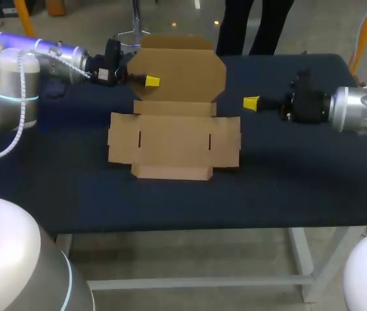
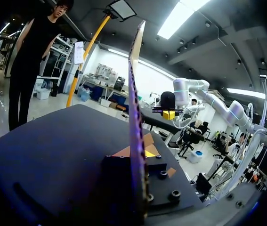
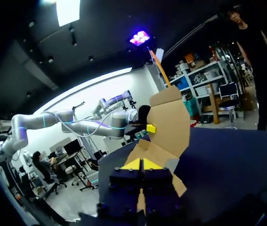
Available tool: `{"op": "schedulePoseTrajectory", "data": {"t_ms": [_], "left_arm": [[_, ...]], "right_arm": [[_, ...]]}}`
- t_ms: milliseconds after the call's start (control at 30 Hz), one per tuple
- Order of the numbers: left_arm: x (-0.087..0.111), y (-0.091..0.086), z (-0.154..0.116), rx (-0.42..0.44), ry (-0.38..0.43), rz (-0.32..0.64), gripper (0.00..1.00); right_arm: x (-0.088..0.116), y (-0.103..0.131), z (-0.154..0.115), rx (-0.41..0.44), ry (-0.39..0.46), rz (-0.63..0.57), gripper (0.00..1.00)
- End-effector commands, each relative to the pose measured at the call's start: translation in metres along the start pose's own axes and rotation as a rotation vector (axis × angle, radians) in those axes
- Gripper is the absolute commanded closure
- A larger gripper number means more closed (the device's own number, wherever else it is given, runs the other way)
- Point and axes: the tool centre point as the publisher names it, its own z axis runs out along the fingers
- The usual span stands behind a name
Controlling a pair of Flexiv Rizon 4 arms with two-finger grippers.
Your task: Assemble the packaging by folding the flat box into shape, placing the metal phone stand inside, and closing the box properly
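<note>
place: robotics lab | shown by: left arm, right arm, worktable

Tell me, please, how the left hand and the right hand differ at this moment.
The left hand is shut on the raised lid flap; the right hand is shut on nothing. The left hand touches the flap at its left edge; the right hand sits off the right side of the box, clear of the cardboard. Both have yellow tips and point inward.
</note>
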Motion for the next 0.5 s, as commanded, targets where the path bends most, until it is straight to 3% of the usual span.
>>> {"op": "schedulePoseTrajectory", "data": {"t_ms": [33,133,500], "left_arm": [[0.006,-0.004,0.002,-0.004,-0.015,0.005,1.00],[0.007,-0.008,0.003,0.001,-0.018,0.011,1.00],[0.009,-0.016,0.003,-0.010,-0.017,-0.028,1.00]], "right_arm": [[0.017,0.001,-0.006,0.045,-0.100,-0.056,1.00],[0.021,0.000,-0.007,0.091,-0.122,-0.092,1.00],[0.021,0.000,-0.007,0.091,-0.122,-0.092,1.00]]}}
